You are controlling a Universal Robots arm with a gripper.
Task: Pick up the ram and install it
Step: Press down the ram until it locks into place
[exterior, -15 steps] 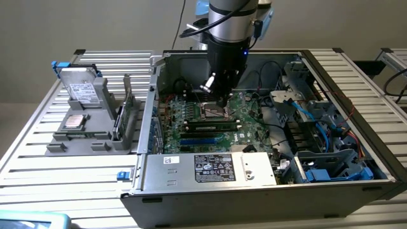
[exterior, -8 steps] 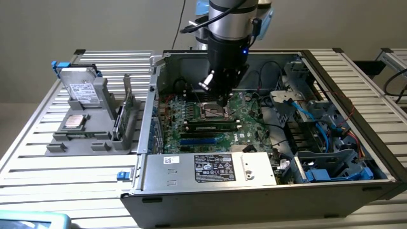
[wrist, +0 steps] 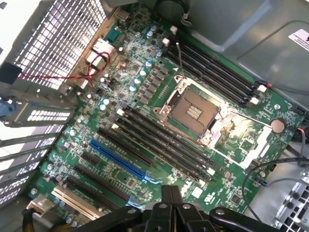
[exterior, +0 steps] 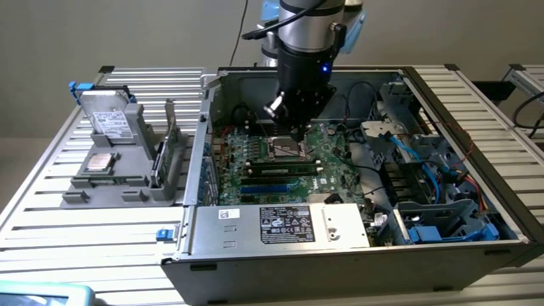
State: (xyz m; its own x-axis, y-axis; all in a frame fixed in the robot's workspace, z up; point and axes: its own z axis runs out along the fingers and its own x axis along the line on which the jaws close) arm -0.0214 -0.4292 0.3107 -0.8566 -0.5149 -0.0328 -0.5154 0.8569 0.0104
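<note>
The slatted surface [exterior: 51,191] carries the open computer case [exterior: 340,268], and at nine o'clock of the case in the exterior view stands a grey holder [exterior: 111,185]. The holder has a tall green expansion card [exterior: 172,143] and a square silver processor chip [exterior: 99,162], neither of which is my job.

Inside the case lies the green motherboard [exterior: 234,185]. My arm comes down from twelve o'clock over it. My tool [exterior: 297,132] hangs just above the empty processor socket [exterior: 285,148], clear of the board as far as I can tell.

In the wrist view my tool [wrist: 171,203] has its fingers pressed together with nothing between them, so I carry nothing. The socket [wrist: 193,112] and the bank of black memory slots [wrist: 164,142] lie ahead of the fingertips.

The ram [exterior: 285,169] is a long narrow stick with a pale label. It lies along the slots just at six o'clock of the socket in the exterior view. From above I cannot tell which slot it is in, nor whether its end clips have caught.

I judge the pick and carry finished, and the work to be at seating the stick or just past it. If it is not home, a further move calls for my closed fingertips square over its top edge, an even push straight down, and care to keep off the socket's open contacts.
</note>
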